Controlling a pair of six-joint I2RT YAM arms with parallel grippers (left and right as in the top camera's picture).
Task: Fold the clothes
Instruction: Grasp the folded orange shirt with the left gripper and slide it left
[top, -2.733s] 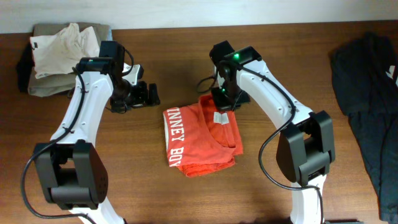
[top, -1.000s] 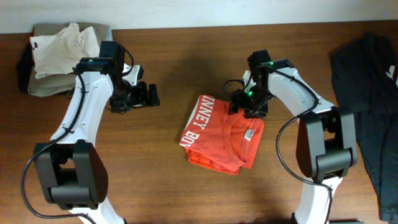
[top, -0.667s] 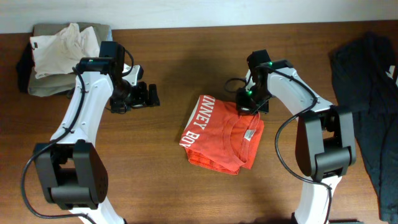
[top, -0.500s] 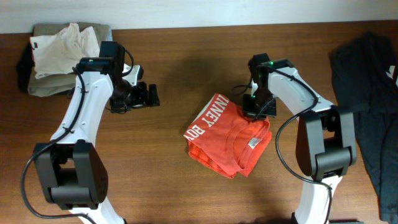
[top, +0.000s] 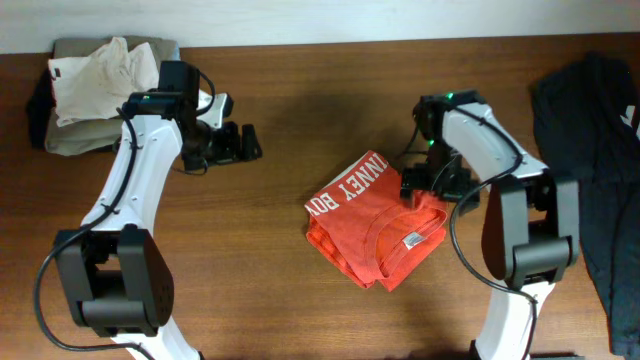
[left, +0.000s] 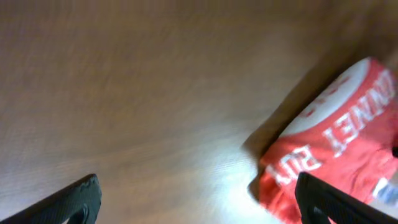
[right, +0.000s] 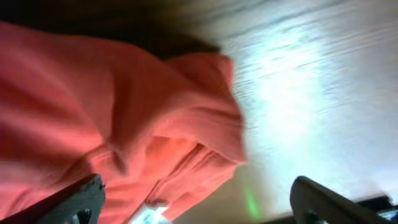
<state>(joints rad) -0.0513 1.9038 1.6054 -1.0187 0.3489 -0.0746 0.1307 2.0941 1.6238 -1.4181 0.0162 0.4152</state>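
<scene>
With the folded T-shirt lying skewed right of centre on the table, the right claw, spread at its far right corner, should lift away gently so the layers don't slip, while the left claw, also spread, hangs well apart.
</scene>
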